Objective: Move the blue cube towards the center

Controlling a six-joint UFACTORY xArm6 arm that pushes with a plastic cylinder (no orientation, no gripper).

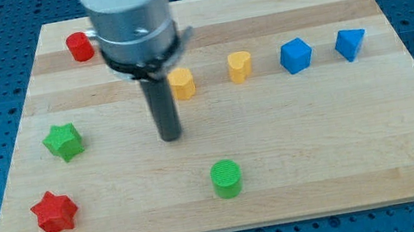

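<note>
The blue cube [296, 55] sits on the wooden board [318, 132] at the view's upper right. A blue triangular block [350, 43] lies just right of it. My tip [170, 135] rests on the board near the middle, far to the left of the blue cube and below a yellow block [182, 82]. A second yellow block [240, 66], heart-like in shape, lies between my tip and the blue cube.
A red cylinder [80, 46] is at the upper left, partly beside the arm's body. A green star [64, 142] lies at the left, a red star [55, 212] at the lower left, a green cylinder [226, 179] at the bottom middle.
</note>
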